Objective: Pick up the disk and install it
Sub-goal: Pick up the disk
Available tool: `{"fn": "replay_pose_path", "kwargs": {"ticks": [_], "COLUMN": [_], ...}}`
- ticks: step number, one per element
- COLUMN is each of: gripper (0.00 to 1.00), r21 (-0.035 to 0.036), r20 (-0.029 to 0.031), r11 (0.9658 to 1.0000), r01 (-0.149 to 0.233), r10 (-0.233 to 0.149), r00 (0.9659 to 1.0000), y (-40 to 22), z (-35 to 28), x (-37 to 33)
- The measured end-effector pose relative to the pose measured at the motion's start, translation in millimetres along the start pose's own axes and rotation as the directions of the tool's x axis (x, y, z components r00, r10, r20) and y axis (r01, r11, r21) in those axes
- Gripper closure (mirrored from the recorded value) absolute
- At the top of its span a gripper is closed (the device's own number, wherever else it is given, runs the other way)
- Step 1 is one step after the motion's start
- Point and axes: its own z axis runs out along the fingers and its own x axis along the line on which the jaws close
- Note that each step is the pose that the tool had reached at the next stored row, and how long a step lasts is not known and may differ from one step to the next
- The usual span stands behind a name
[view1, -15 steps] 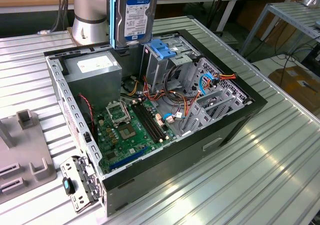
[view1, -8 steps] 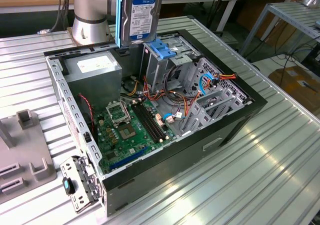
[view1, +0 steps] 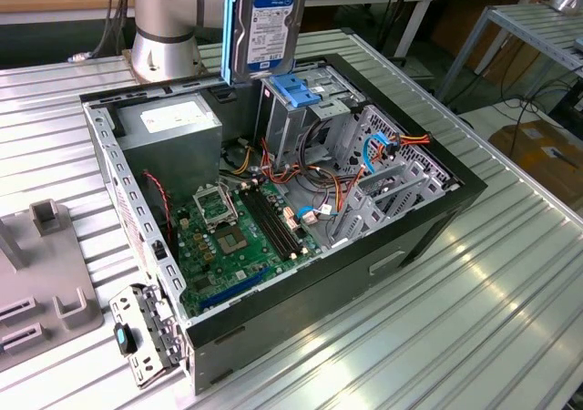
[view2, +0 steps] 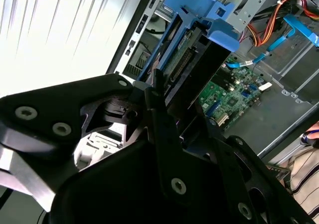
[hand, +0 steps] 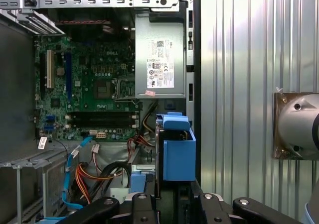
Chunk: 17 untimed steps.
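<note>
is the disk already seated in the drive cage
No, in the exterior view the disk hangs upright above the drive cage, not in it.

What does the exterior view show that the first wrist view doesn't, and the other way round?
Exterior view: the disk with its labelled face upright above the open computer case, and a grey stand on the table at the exterior view's left. First wrist view: the pincer gripping the disk edge-on, blue rail toward the camera. Both: the green circuit board, the power supply and orange cables.
</note>
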Motion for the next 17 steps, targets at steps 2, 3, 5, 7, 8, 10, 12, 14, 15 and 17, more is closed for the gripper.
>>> {"fn": "replay_pose_path", "kwargs": {"ticks": [2,3,5,7,8,10,12,14,15,17], "gripper": [0.65,0.65,0.65,0.65,0.65,0.65,0.65,0.65,0.65,0.65], "r21": [0.0000,0.0000,0.0000,0.0000,0.0000,0.0000,0.0000,0.0000,0.0000,0.0000], "r20": [0.0000,0.0000,0.0000,0.0000,0.0000,0.0001,0.0000,0.0001,0.0000,0.0000], "r11": [1.0000,1.0000,1.0000,1.0000,1.0000,1.0000,1.0000,1.0000,1.0000,1.0000], "r01": [0.000,0.000,0.000,0.000,0.000,0.000,0.000,0.000,0.000,0.000], "r10": [0.000,0.000,0.000,0.000,0.000,0.000,0.000,0.000,0.000,0.000], "r00": [1.0000,1.0000,1.0000,1.0000,1.0000,1.0000,1.0000,1.0000,1.0000,1.0000], "y": [-3.8,-5.5,-9.1,-14.2,-16.9,-21.9,-24.3,-27.4,-28.7,-31.1], "z": [0.0,0.0,0.0,0.0,0.0,0.0,0.0,0.0,0.0,0.0], "x": [0.0,0.0,0.0,-0.1,-0.1,-0.1,-0.1,-0.1,-0.1,-0.1]}}
